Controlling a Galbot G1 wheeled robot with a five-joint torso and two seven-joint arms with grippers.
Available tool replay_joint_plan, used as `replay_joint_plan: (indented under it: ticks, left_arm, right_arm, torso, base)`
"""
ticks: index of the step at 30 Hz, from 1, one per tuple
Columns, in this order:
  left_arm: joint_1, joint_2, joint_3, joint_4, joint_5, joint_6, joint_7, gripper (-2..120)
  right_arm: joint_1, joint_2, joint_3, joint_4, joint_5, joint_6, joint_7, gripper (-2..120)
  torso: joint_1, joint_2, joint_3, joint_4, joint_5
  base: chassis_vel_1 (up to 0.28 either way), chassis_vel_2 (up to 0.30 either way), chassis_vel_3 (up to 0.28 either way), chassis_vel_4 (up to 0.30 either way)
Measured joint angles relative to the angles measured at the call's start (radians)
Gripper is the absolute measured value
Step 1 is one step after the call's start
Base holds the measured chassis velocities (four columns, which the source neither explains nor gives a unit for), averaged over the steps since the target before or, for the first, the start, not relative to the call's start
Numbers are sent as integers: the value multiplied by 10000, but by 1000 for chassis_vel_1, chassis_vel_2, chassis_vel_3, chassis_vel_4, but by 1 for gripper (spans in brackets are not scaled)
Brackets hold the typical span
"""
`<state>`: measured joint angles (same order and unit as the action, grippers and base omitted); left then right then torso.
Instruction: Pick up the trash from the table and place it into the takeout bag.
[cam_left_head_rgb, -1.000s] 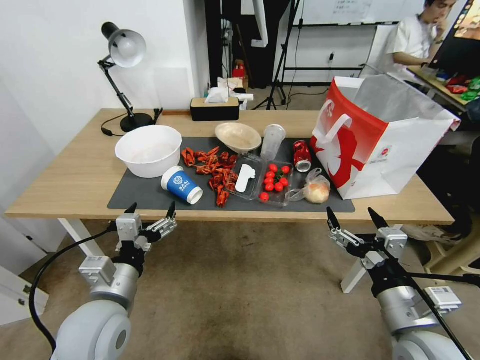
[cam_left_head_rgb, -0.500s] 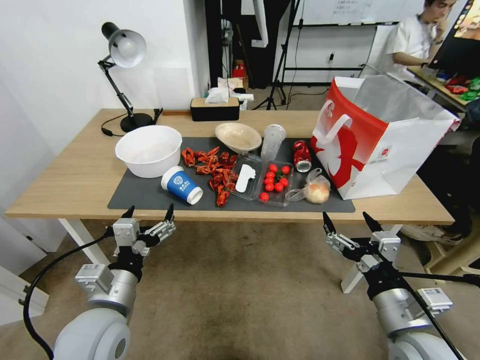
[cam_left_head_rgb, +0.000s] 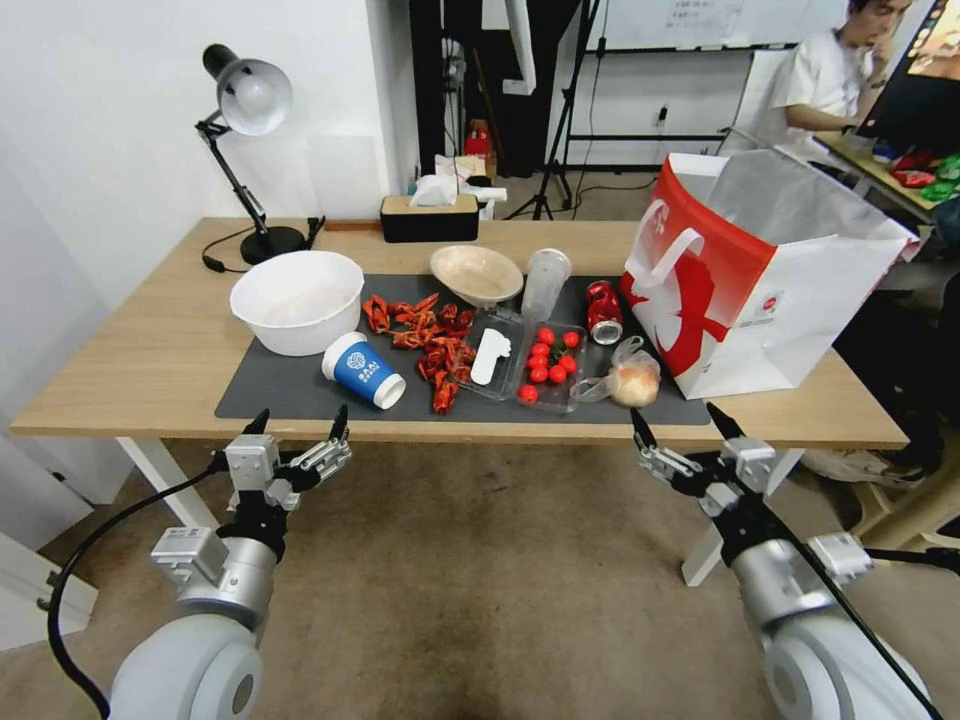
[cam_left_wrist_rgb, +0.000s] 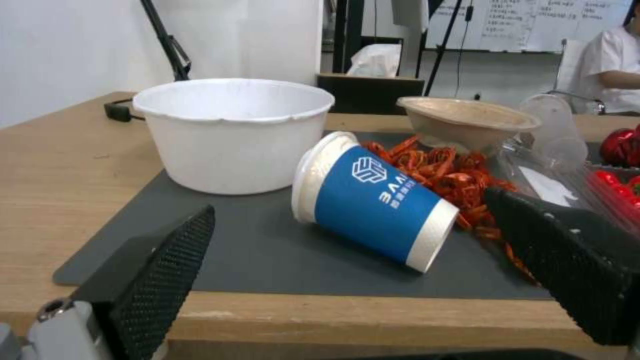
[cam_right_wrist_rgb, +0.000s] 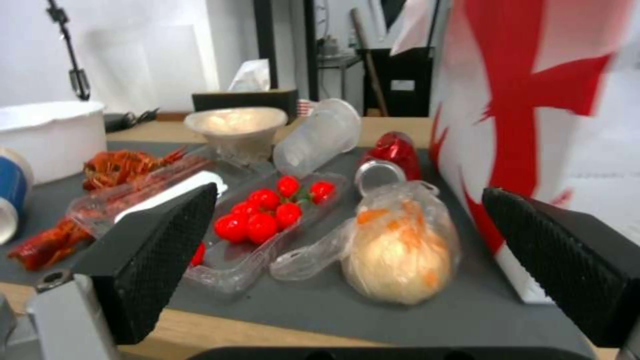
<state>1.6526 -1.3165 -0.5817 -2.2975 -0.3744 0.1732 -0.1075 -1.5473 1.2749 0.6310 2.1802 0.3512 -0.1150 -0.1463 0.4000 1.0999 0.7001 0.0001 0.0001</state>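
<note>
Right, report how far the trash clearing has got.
Nothing bagged yet: the blue paper cup, crushed can and plastic bag all lie on the table. Nothing in hand: left claw and right claw hover open at its near edge. Everything must go into the takeout bag.

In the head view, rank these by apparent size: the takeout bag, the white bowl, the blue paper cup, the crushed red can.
1. Red-and-white paper takeout bag
2. Round white plastic bowl
3. Blue-and-white paper cup, lying on its side
4. Crushed red drink can
</note>
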Motion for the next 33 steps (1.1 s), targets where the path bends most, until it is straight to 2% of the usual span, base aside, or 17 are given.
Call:
replay_joint_plan:
  ticks: [4,7,16,25,33]
  left_arm:
    - [3,-26,-49,48,8,10,-5,100]
    - [20,-66,-83,81,30,11,-13,100]
    - [83,-175,-135,130,64,-6,-21,100]
    - [101,-217,-245,215,73,-75,-58,100]
    - [100,-222,-293,281,64,-150,-54,100]
  right_arm:
    - [851,-736,-427,-675,340,0,218,100]
    - [1272,-931,-641,-941,446,0,339,100]
    - [2374,-1158,-1353,-1897,608,-68,837,100]
    - [3227,-1309,-1891,-2653,723,-1147,1750,100]
    - [3425,-1210,-2049,-2863,532,-1552,2126,100]
  torso:
    - [0,0,0,-1,1]
    - [0,0,0,-1,-1]
    - [1,-1,0,-1,-1]
    - [1,0,0,-1,-1]
    - [1,1,0,-1,-1]
  base:
    - [0,0,0,0]
    - [0,0,0,0]
    - [0,0,0,0]
    - [0,0,0,0]
    - [0,0,0,0]
